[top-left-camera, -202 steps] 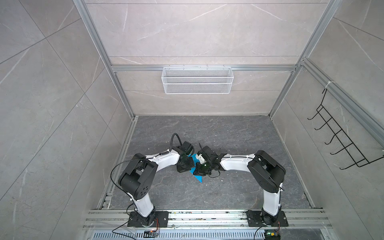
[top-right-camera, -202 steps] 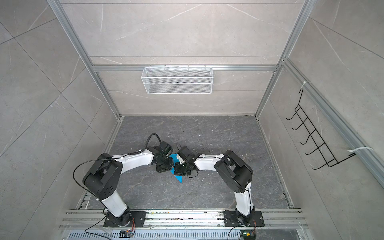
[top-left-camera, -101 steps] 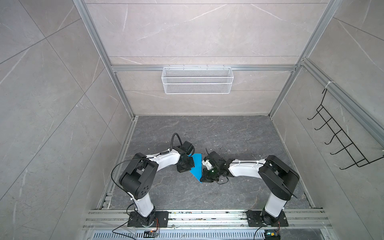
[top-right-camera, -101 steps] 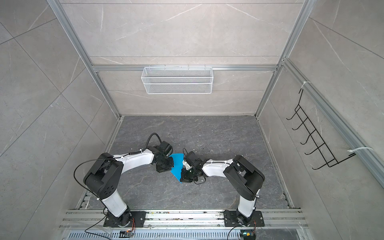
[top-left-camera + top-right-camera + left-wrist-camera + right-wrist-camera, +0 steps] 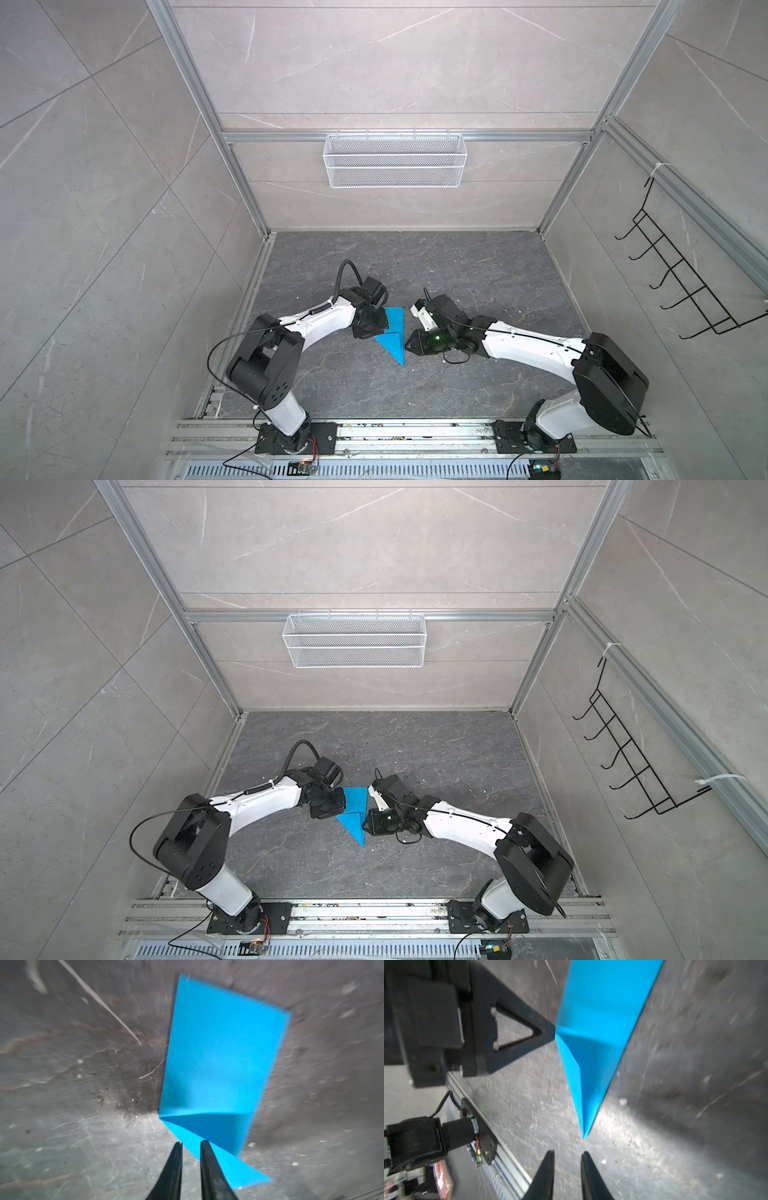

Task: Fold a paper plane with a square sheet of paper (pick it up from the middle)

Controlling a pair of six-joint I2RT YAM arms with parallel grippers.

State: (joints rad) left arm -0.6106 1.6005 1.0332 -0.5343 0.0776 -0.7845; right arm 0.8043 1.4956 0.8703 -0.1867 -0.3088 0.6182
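Note:
The blue sheet of paper (image 5: 395, 322) (image 5: 356, 800) lies on the dark floor between my grippers, folded into a narrow pointed shape. In the left wrist view one flap (image 5: 224, 1053) stands up from a crease. My left gripper (image 5: 192, 1143) (image 5: 383, 330) is open by a narrow gap at the paper's left edge and holds nothing. One finger overlaps a low flap. My right gripper (image 5: 568, 1152) (image 5: 409, 344) is open and empty, a little short of the paper's sharp tip (image 5: 584, 1136). The left gripper's black finger (image 5: 517, 1030) shows beside the paper in the right wrist view.
A white wire basket (image 5: 395, 166) hangs on the back wall. A black hook rack (image 5: 685, 291) hangs on the right wall. An aluminium rail (image 5: 415, 432) carrying both arm bases runs along the front. Small pale crumbs dot the floor.
Both grippers were shut and close together over the paper. Now both are open, the right arm has drawn back to the right, and the folded paper lies uncovered between them.

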